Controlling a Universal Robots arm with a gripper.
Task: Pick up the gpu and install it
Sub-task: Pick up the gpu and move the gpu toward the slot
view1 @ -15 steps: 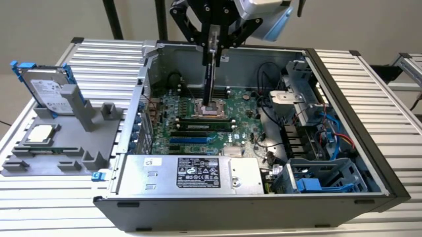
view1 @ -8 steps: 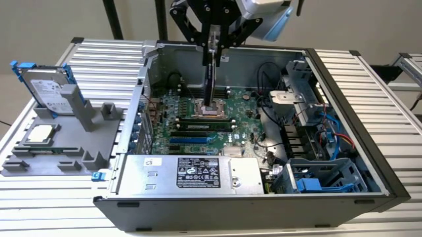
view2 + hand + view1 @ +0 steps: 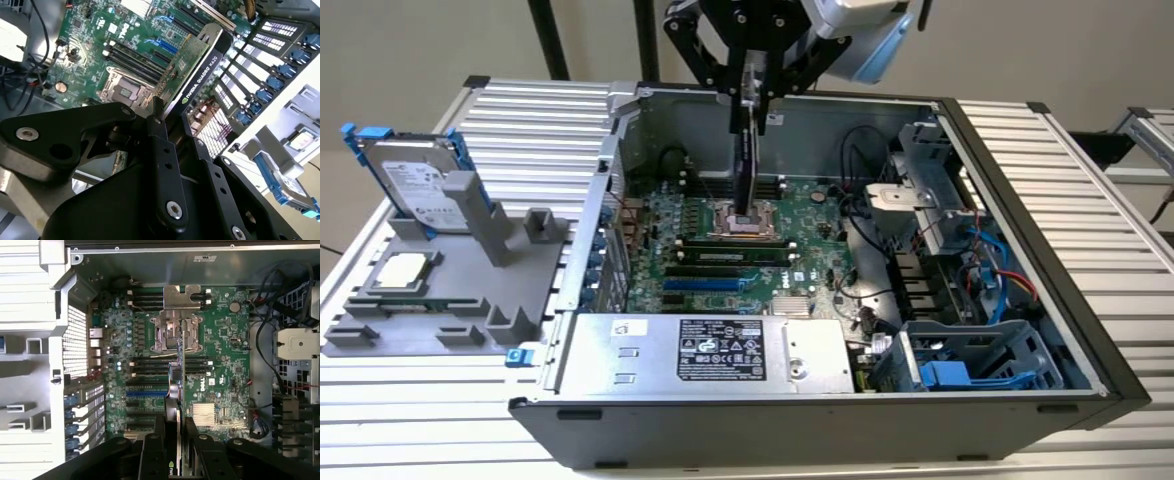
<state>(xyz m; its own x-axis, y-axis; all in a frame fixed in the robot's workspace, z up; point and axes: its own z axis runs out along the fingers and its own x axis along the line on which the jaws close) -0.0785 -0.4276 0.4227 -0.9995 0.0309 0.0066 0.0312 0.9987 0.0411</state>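
One black hand (image 3: pixel 750 92) gripping thin rectangular gpu (image 3: pixel 744 165) | upright over green motherboard (image 3: pixel 821 255)

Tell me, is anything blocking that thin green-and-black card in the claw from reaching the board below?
Nothing visible does. The gripper is shut on the gpu, a thin black-and-green card hanging edge-down above the green motherboard. Its long slots lie bare; the black cables lie at the exterior view's right.
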